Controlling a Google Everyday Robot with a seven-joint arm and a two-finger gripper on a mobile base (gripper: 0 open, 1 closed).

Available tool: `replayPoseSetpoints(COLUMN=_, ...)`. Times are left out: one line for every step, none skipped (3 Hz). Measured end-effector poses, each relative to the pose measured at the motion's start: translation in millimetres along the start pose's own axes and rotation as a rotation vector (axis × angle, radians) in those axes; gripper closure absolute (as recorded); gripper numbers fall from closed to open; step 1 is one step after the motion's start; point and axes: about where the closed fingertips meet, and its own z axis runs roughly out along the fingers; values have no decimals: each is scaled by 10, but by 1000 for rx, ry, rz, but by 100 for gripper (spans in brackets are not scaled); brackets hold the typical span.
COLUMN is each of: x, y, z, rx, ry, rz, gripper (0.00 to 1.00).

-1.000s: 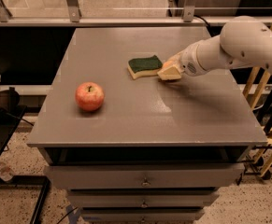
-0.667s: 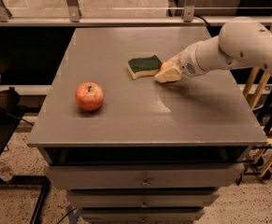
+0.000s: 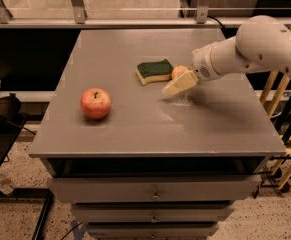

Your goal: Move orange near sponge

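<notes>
The orange [image 3: 178,71] is small and round and sits on the grey table [image 3: 135,119], right beside the sponge's right end. The sponge [image 3: 154,70] has a dark green top and a pale yellow base and lies flat at the table's middle back. My gripper [image 3: 179,83], cream-coloured on a white arm [image 3: 255,49] reaching in from the right, is low over the table directly in front of the orange and covers its lower part.
A larger red-yellow apple [image 3: 96,103] stands on the left part of the table. Drawers [image 3: 155,191] are below the table front. A yellow wooden frame [image 3: 290,99] stands at the right, and a railing [image 3: 135,21] runs behind.
The gripper has shifted slightly toward the front left, and more of the orange now shows above it beside the sponge. The sponge and apple have not moved.
</notes>
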Motion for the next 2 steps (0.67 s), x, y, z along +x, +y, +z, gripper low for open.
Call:
replayPoseSetpoints(x=-110, y=-86, z=-324, rx=36, ry=-41, rz=-21, gripper=0)
replayPoseSetpoints(x=-91, y=-152, z=-781, rx=104, ry=-86, rz=-9, gripper=0)
